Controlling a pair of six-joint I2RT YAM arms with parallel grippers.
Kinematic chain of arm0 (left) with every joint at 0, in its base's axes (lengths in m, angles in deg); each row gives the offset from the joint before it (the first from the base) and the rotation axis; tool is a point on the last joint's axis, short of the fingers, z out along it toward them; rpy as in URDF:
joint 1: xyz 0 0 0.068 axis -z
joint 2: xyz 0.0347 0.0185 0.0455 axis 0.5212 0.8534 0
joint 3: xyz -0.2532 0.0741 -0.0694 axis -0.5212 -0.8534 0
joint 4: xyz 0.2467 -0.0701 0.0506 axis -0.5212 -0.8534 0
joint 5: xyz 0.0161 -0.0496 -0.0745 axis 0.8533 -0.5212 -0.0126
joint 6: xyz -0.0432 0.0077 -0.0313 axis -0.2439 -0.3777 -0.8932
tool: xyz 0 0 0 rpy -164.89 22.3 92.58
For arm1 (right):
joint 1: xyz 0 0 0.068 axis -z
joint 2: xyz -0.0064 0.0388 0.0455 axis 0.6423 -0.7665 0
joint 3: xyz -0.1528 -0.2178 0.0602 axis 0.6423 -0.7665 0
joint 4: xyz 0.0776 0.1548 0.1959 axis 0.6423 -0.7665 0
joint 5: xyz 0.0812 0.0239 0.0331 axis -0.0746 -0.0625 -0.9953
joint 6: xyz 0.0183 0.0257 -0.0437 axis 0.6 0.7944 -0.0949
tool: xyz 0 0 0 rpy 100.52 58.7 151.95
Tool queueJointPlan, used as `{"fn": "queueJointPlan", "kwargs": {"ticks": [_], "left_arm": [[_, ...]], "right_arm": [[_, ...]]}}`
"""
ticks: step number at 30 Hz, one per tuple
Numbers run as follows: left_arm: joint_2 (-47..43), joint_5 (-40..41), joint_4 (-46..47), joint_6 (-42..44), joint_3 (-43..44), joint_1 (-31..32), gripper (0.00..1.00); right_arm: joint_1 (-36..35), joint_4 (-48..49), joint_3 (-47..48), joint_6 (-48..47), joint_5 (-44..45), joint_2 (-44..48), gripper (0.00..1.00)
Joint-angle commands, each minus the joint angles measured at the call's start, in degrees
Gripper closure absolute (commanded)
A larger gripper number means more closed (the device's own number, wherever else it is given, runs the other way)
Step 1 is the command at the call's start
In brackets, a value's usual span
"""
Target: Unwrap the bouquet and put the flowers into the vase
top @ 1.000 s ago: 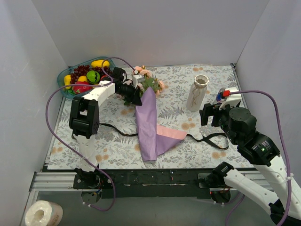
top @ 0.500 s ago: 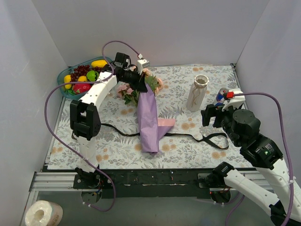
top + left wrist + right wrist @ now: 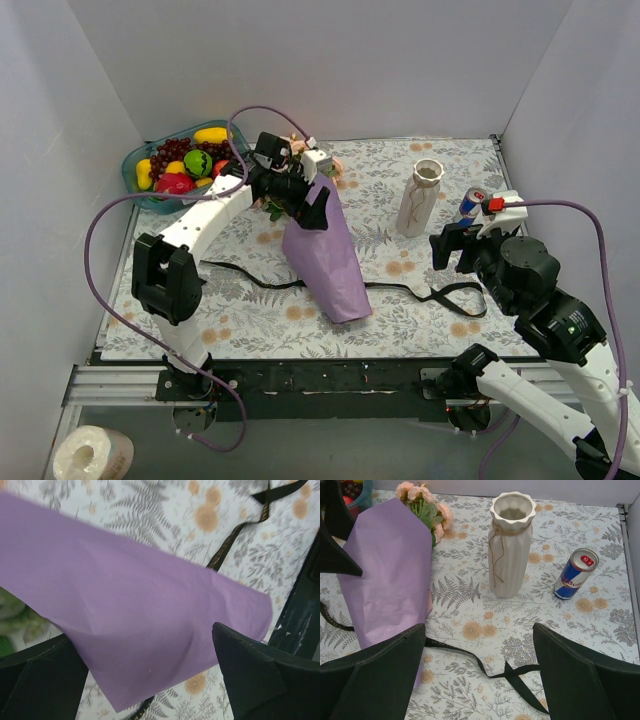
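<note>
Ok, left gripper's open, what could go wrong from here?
The lilac wrapping paper drapes between the left gripper's open fingers and hides the stems of the pink roses, so a regrasp may catch only paper. The black ribbon trails near the right gripper and could snag. The narrow white ceramic vase might tip if nudged.

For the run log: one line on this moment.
left gripper open at wrapping paper | right gripper open, empty | vase upright, empty | ribbon lying loose

Plain white walls (image 3: 330, 60) stand on three sides. A fern-and-flower printed tablecloth (image 3: 250, 315) covers the surface between them. A black rail (image 3: 330, 378) runs along its near edge
</note>
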Motion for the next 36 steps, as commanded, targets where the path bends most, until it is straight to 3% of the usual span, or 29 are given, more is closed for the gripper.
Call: {"fn": "queueJointPlan", "kwargs": {"ticks": [1,6,10,17,21,22,25,27,32,36], "left_arm": [[-3.9,7.7,5.5,-0.2,-9.7,-2.4,0.02],[-4.1,-1.9,5.2,-0.8,-11.0,-8.5,0.02],[-4.4,-9.4,2.5,1.0,-13.5,-9.7,0.02],[-4.8,-16.2,-0.6,3.0,-17.7,-9.7,0.16],[-4.6,-18.4,-3.5,4.1,-16.9,-9.8,0.40],[-4.6,-18.9,-5.3,4.7,-15.7,-9.7,0.56],[-5.1,-20.1,-7.9,4.2,-12.7,-9.7,0.79],[-5.4,-21.2,-9.5,3.9,-10.6,-9.6,0.79],[-5.5,-22.7,-13.0,1.2,-4.4,-7.5,0.66],[-5.1,-25.3,-13.9,-2.0,-0.4,-5.0,0.64]], "right_arm": [[-0.1,0.3,-0.6,0.3,-0.6,0.9,0.05],[-0.1,0.3,-0.8,0.4,-1.1,1.0,0.05],[-0.1,0.3,-0.6,0.4,-0.9,1.0,0.05],[0.0,0.5,-0.9,0.4,-0.5,1.1,0.05],[-0.1,0.4,-0.7,0.5,-0.5,1.2,0.05],[-0.1,0.5,-0.7,0.5,-0.5,1.1,0.05],[0.0,0.6,-0.9,0.9,-0.6,1.2,0.05],[-0.1,0.7,-0.9,0.9,-0.7,1.1,0.05],[-0.1,0.2,0.4,0.9,-0.8,0.9,0.05],[0.0,-0.1,1.1,0.9,-0.7,0.8,0.05]]}}
